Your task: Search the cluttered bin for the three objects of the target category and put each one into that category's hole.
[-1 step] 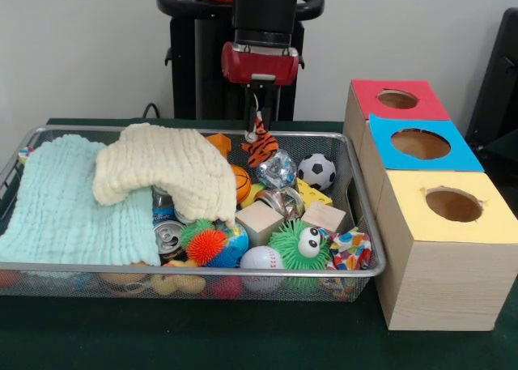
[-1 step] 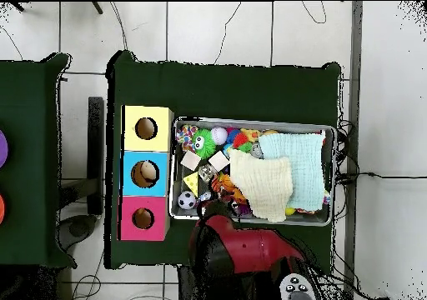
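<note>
A wire mesh bin (image 1: 368, 224) with a bright metal rim sits on the dark green table (image 1: 243, 338). Its left half is covered by a pale mint cloth (image 1: 61, 200) with a crinkled waffle weave, and a cream cloth (image 1: 166, 163) of the same puckered fabric is draped over the middle, one corner hanging down. Under that corner a ribbed metal can (image 1: 167, 236) shows its shiny top. Beside it lies an orange spiky rubber ball (image 1: 206, 244) against a glossy globe ball (image 1: 233, 244), then a smooth white baseball (image 1: 261, 259) and a green shaggy ball with bulging eyes (image 1: 301, 244). Two plain wooden cubes (image 1: 261, 220) stand just behind these, and a yellow cheese-shaped wedge (image 1: 314, 193) and a small soccer ball (image 1: 316, 170) lie toward the far right corner, near a crumpled silvery foil lump (image 1: 278, 169).

Above the bin's far edge the gripper (image 1: 257, 121) hangs under its red housing, closed narrowly on a plush orange-and-black striped tiger (image 1: 260, 147), which dangles with its lower end still among the clutter, beside the foil lump.

Right of the bin stand three pale wooden boxes in a row, each with a round hole in a coloured top: red box (image 1: 398, 99) farthest, blue box (image 1: 419, 143) in the middle, yellow box (image 1: 453, 205) nearest. In the overhead view something pale shows inside the blue box's hole.
</note>
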